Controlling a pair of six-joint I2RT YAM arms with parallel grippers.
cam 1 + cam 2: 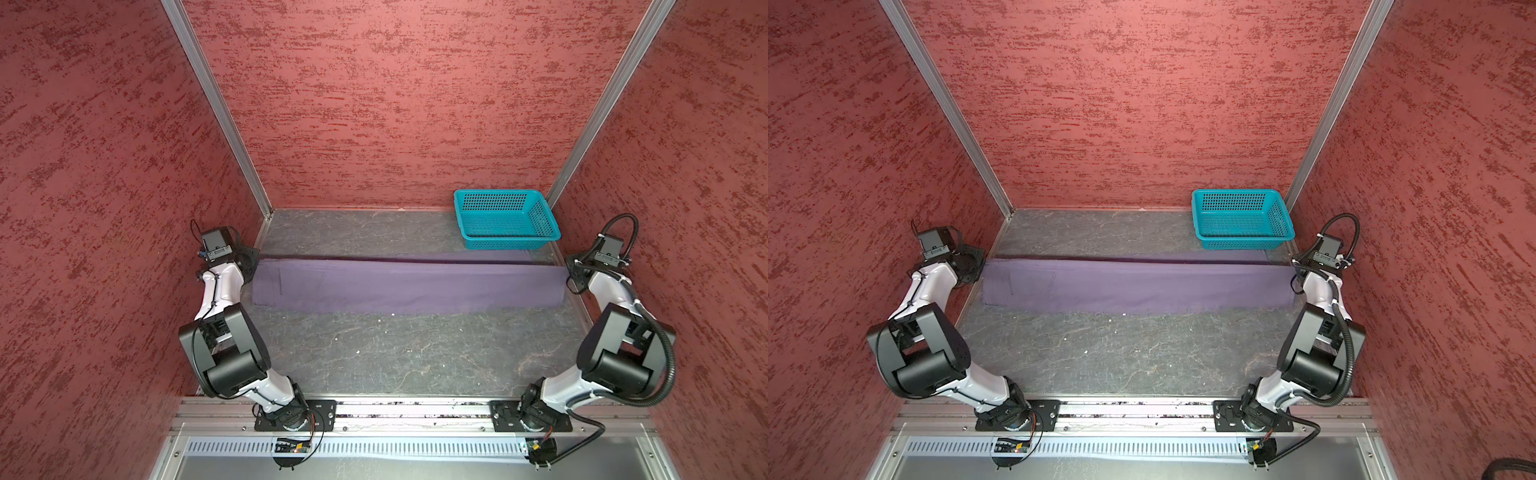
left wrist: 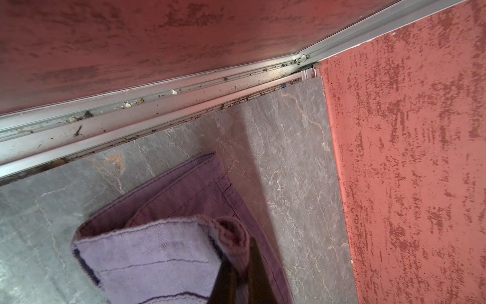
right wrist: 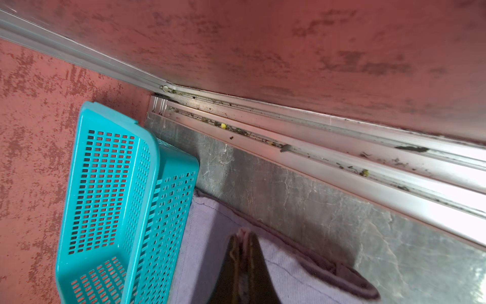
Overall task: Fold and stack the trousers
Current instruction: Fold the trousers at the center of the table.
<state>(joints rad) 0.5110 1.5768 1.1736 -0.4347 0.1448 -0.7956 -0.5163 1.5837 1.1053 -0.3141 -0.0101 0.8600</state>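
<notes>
Purple, soft cloth, your trousers [image 1: 407, 286] stretch as a long folded band across the table [image 1: 395, 357] beside the teal basket [image 1: 505, 220], left gripper [image 2: 240, 263] and right gripper [image 3: 243, 247] each pinching one end; expect sagging, so hold the thick hems.

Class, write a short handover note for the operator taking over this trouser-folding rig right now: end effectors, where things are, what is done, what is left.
Grips: the left end effector is shut on the trousers at what looks like the waistband end. The right end effector is shut on the opposite end.
Where: the trousers are stretched as one long strip across the table, with the near edge resting on it. The teal basket sits empty in the far right corner.
Done: apparently folded lengthwise.
Left: fold across the length, then stack.
</notes>
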